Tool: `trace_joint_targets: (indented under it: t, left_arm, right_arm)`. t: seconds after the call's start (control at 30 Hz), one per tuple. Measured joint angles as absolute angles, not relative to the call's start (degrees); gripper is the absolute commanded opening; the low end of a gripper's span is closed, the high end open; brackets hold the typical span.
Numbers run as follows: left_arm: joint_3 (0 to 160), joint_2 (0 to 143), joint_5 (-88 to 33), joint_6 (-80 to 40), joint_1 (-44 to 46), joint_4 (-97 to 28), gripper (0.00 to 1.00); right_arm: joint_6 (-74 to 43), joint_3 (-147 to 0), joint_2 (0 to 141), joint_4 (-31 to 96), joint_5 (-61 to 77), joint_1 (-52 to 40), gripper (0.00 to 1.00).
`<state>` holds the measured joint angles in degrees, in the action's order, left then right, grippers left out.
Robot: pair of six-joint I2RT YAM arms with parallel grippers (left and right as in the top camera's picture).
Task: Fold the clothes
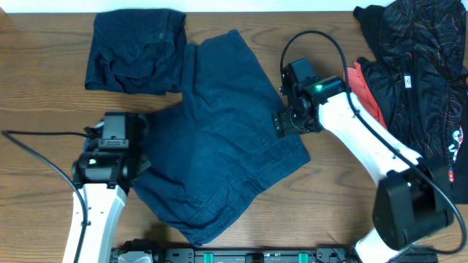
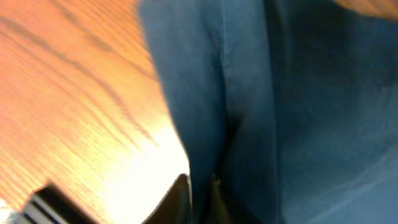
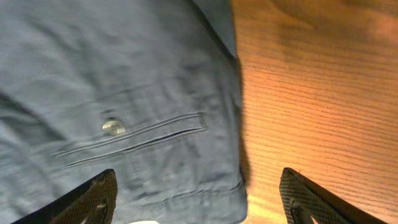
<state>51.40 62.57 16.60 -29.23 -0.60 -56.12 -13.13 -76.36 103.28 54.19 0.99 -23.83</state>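
Dark navy shorts (image 1: 219, 139) lie spread across the middle of the table. A second pair of navy shorts (image 1: 135, 51) lies folded at the back left. My left gripper (image 1: 137, 157) is at the spread shorts' left edge. In the left wrist view its fingers (image 2: 202, 190) are shut on a fold of the shorts (image 2: 280, 112). My right gripper (image 1: 284, 120) hovers over the shorts' right edge. In the right wrist view its fingers (image 3: 199, 199) are wide open and empty, straddling the waistband corner (image 3: 155, 124) with a welt pocket and a button (image 3: 113, 127).
A pile of dark patterned clothes (image 1: 417, 66) with a red-orange piece (image 1: 365, 98) lies at the back right, beside my right arm. Bare wooden table (image 1: 44, 109) shows at the left and to the right of the shorts (image 3: 311, 93).
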Motion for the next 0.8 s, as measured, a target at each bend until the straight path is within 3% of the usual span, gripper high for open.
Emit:
trace_joint_targets:
  t: [0.07, 0.2, 0.43, 0.57, 0.63, 0.8]
  left_arm:
    - [51.4, 62.57, 16.97, -29.54, -2.46, -55.7, 0.64]
    - [51.4, 62.57, 17.37, -30.2, -4.36, -54.48, 0.79]
    - [51.4, 62.57, 17.39, -30.22, -4.45, -50.63, 0.8]
    - [51.4, 62.57, 17.39, -30.22, -4.45, -49.08, 0.8]
    - [51.4, 62.57, 17.37, -30.24, -4.45, -48.53, 0.8]
    - [51.4, 62.57, 17.37, -30.24, -4.45, -47.59, 0.8]
  right_arm:
    - [-12.6, -75.92, 104.75, 53.67, 0.54, -23.42, 0.82]
    - [-10.63, -74.94, 107.44, 52.45, 1.43, -22.72, 0.77]
    - [-8.71, -71.02, 109.12, 48.69, 4.01, -22.72, 0.54]
    - [-8.54, -68.58, 109.14, 46.87, 4.6, -22.41, 0.23]
    - [-8.4, -68.05, 109.14, 46.22, 4.62, -21.87, 0.01]
    - [-8.69, -68.03, 109.14, 44.29, 5.13, -18.52, 0.01]
